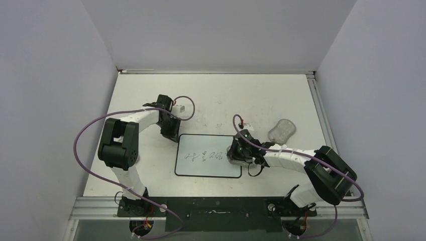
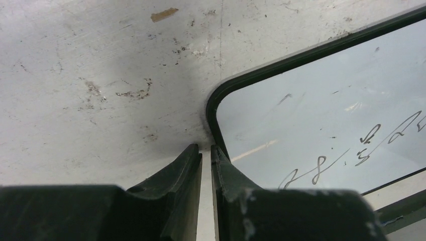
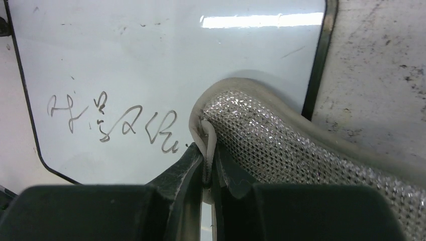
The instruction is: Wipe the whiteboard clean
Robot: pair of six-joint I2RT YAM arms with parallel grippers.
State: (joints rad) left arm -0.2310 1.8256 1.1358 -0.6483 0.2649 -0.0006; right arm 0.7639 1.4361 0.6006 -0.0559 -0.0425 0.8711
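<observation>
The whiteboard (image 1: 201,168) lies flat mid-table, white with a thin black rim, with dark scribbles (image 1: 206,155) across its middle. My left gripper (image 1: 173,134) is shut and empty, its tips at the board's far left corner; the left wrist view shows the gripper (image 2: 206,148) beside the rounded rim (image 2: 213,108). My right gripper (image 1: 235,154) is over the board's right edge. It is shut (image 3: 207,150) on the white loop (image 3: 206,133) of a silver mesh sponge (image 3: 281,140) with a cream rim. The sponge rests on the board (image 3: 150,60) just right of the scribbles (image 3: 115,120).
A small grey peanut-shaped lump (image 1: 281,130) lies on the table right of the board, beyond my right arm. A metal rail (image 1: 319,115) runs along the table's right edge. Grey walls close in the table at the back and sides. The tabletop (image 2: 100,90) is scuffed.
</observation>
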